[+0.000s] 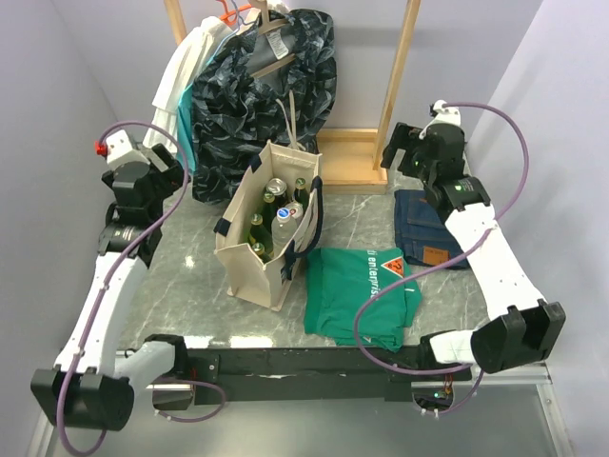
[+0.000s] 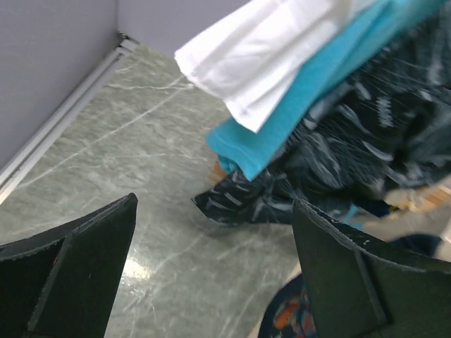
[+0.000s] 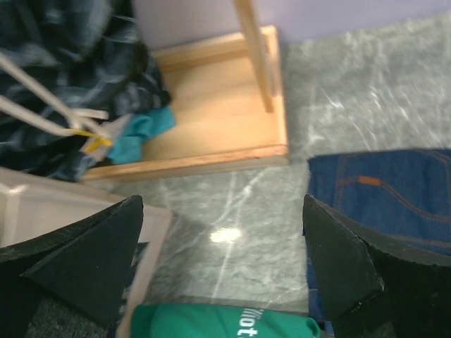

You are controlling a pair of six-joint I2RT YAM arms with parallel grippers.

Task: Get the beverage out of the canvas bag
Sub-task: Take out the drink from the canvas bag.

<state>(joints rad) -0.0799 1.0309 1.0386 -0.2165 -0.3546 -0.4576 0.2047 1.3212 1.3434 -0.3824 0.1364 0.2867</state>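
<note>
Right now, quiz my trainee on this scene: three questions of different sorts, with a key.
1. True or false: the left gripper and the right gripper are both open and empty.
2. The bottles are: A. all in the bag; B. all taken out; C. one held by a gripper.
3. Fill in: the jeans lie beside the ____ arm.

Key: 1 true; 2 A; 3 right.
</note>
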